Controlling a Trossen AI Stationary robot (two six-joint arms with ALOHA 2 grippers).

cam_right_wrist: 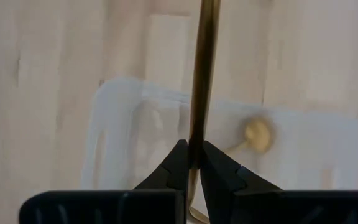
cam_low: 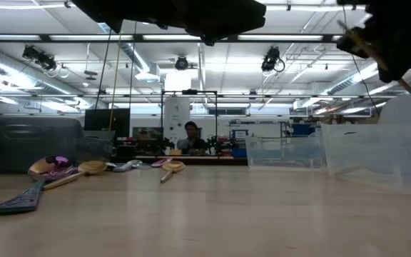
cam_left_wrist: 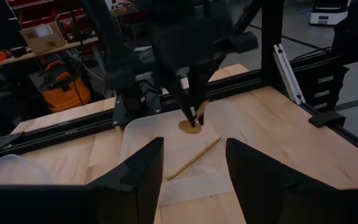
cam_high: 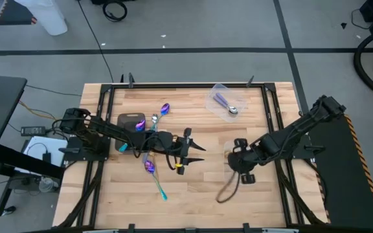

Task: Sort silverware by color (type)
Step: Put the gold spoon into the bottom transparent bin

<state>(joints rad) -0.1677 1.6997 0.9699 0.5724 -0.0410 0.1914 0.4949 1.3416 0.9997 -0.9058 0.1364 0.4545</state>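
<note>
Two arms meet over the wooden table (cam_high: 199, 194) mid-sort. The right gripper (cam_right_wrist: 191, 163), near centre-right, is clenched on the handle of a gold spoon (cam_right_wrist: 204, 74), holding it over a clear container (cam_right_wrist: 129, 118) where another gold spoon (cam_right_wrist: 257, 134) already lies. The left gripper (cam_left_wrist: 191, 168), fingers partly open and empty, hovers just left of centre, facing its partner. Iridescent spoons rest at 11 o'clock (cam_high: 165, 109) and 7 o'clock (cam_high: 151, 169) of centre; a lilac-handled spoon (cam_high: 225, 103) sits in a second container (cam_high: 227, 100) at 1 o'clock. The pinch looks thin and near the handle's end, so the spoon could swivel or slip on release and glance off the container's wall onto the table.
</note>
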